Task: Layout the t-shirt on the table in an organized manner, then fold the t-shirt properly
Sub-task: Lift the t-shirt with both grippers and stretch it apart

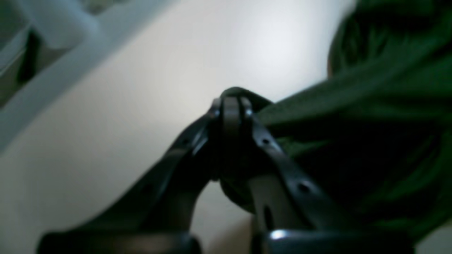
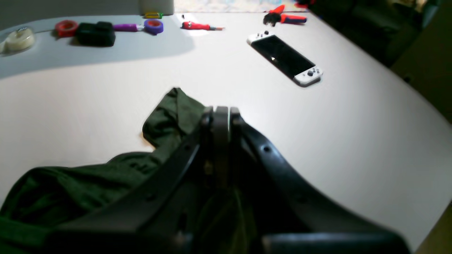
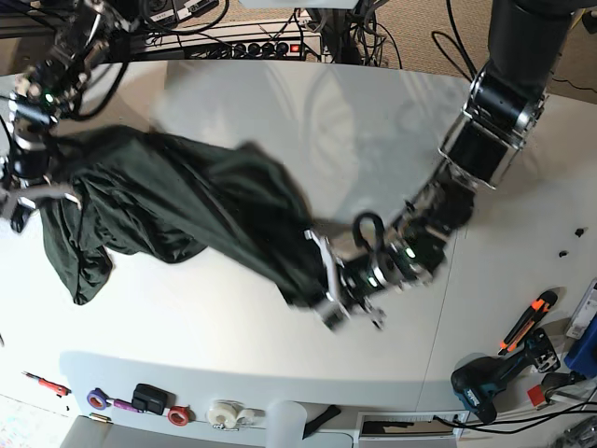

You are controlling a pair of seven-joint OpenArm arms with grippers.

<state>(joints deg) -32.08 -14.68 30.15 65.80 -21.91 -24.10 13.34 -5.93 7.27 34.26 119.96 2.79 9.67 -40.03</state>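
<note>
Left gripper (image 1: 231, 102): jaws closed together on a bunched fold of the t-shirt (image 1: 370, 116); dark green cloth emerges from between the tips and spreads to the right of the left wrist view. That view is blurred, so how deep the cloth sits in the pinch cannot be told. In the base view this gripper (image 3: 322, 275) sits low over the table (image 3: 373, 112) at the garment's right end.

Right gripper (image 2: 220, 111): jaws likewise pressed shut, with cloth gathered under and behind the tips; it appears to hold the t-shirt (image 2: 169, 116). In the base view it (image 3: 28, 191) is at the garment's left end, near the table's left edge.

T-shirt (image 3: 187, 210): stretched between the two grippers as a twisted, rumpled band, not flat. Its left portion hangs in a loose drape toward the table; the middle is creased and partly blurred.

Other items: a handheld game console (image 2: 285, 58) lies on the table, well apart from the cloth.
</note>
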